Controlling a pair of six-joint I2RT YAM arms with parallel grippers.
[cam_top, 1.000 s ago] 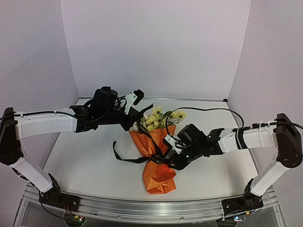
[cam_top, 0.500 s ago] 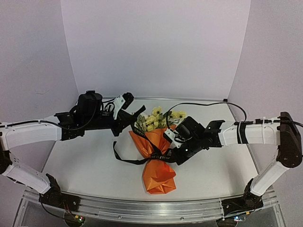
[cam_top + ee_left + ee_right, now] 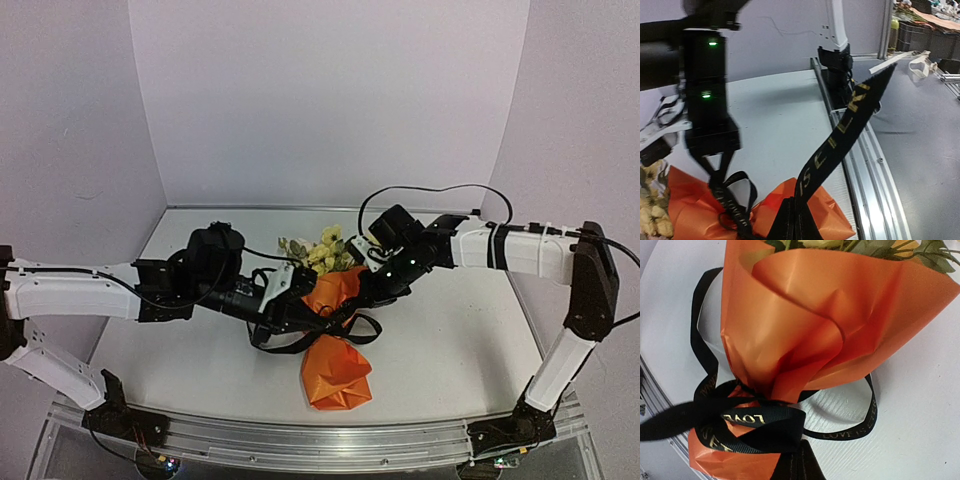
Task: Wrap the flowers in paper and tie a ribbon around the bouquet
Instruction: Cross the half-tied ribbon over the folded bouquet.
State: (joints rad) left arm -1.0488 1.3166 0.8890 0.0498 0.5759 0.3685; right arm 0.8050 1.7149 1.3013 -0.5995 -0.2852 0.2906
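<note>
The black ribbon [image 3: 760, 418] carries gold capitals: in the right wrist view "LOVE" reads on the band crossing the orange paper [image 3: 805, 325], and "LOVE IS ETER" on the loop beside it (the rest curves away); the left wrist view shows about "IS ETER" along the ribbon's tail

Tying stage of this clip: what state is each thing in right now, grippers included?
left gripper: shut on one end of the ribbon
right gripper: shut on the ribbon near the cinch
ribbon: wound around the cone's narrow middle, slack loops lying on the table
paper: wrapped into a cone, cinched, orange face out
flowers: inside the cone, blooms poking out its far end
</note>
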